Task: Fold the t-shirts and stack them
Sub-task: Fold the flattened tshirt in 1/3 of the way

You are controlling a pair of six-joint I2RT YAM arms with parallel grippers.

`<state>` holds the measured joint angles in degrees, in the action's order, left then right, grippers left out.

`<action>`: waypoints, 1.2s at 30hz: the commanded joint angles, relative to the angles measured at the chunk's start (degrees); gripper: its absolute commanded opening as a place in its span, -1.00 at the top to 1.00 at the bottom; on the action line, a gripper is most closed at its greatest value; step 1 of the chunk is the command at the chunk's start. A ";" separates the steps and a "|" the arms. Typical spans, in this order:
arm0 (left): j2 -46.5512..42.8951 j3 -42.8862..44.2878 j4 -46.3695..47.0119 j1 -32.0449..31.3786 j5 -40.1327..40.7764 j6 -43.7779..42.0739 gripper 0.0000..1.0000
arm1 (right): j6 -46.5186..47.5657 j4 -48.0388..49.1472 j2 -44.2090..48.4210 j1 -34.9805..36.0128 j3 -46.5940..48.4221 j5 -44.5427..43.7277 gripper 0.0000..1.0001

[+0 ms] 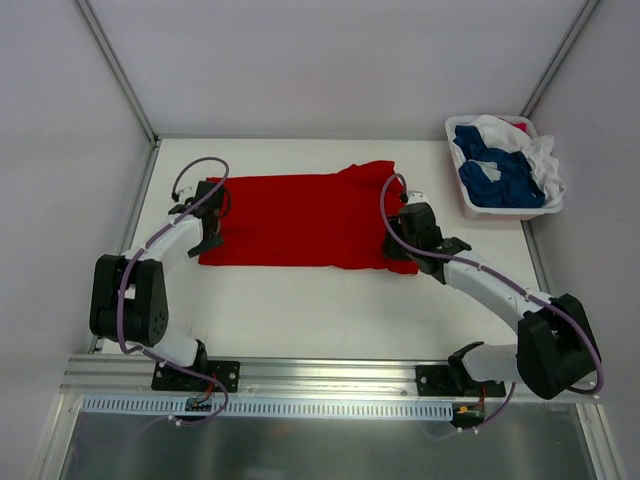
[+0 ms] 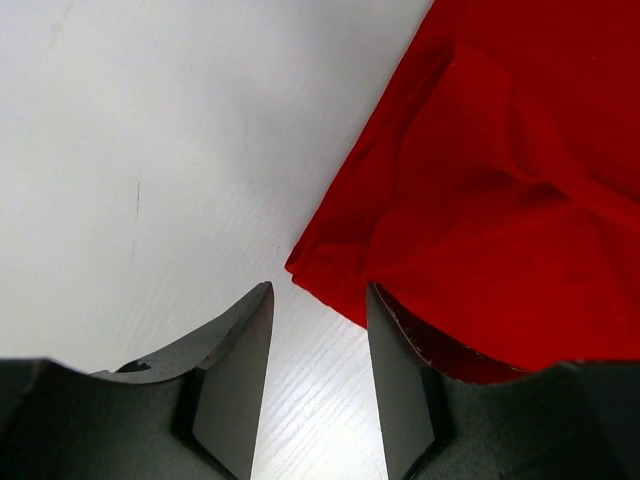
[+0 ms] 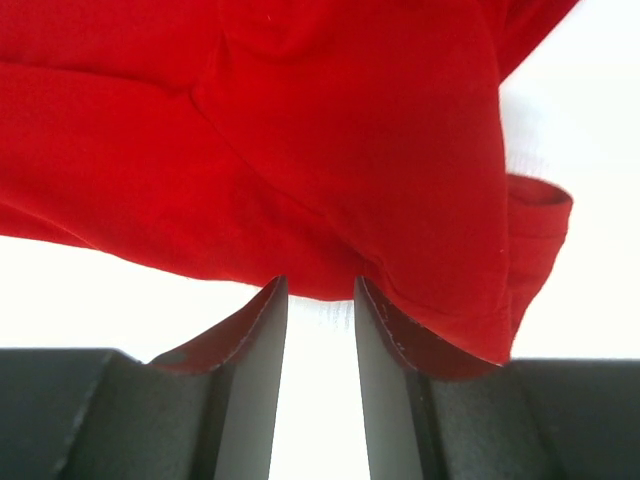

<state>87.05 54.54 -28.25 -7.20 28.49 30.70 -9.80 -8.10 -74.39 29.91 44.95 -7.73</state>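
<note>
A bright red t-shirt point(image 1: 300, 220) lies as a wide folded band across the middle of the white table. My left gripper point(image 1: 212, 218) sits at its left end. In the left wrist view that gripper point(image 2: 318, 295) is open, with bare table between the fingers and the red t-shirt's point(image 2: 500, 200) corner just ahead, below the fingertips. My right gripper point(image 1: 402, 238) is at the shirt's right end. In the right wrist view it point(image 3: 320, 285) stands open, and the red cloth's point(image 3: 330, 130) edge lies at the fingertips. Dark blue t-shirts point(image 1: 500, 178) and white ones point(image 1: 540, 160) are crumpled in a basket.
The white plastic basket point(image 1: 490, 214) stands at the back right corner of the table. Grey walls with metal posts close the table in at the left, back and right. Both arm bases are bolted to a rail along the near edge.
</note>
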 commanded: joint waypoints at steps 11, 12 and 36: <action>6.20 3.90 -1.19 -0.71 -0.19 -0.90 0.11 | -6.36 4.84 -4.27 -0.64 -3.64 0.78 0.25; 6.64 4.16 -1.19 -0.71 0.16 -1.16 0.10 | -6.63 5.19 -4.62 -1.08 -3.81 1.13 0.26; 13.33 6.89 -1.37 -0.71 0.78 -4.24 0.00 | -6.72 2.83 0.65 -10.40 -10.84 3.68 0.15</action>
<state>99.79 60.18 -28.82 -7.20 28.69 27.73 -16.67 -3.86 -76.23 20.32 35.77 -3.27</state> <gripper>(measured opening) 0.496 0.420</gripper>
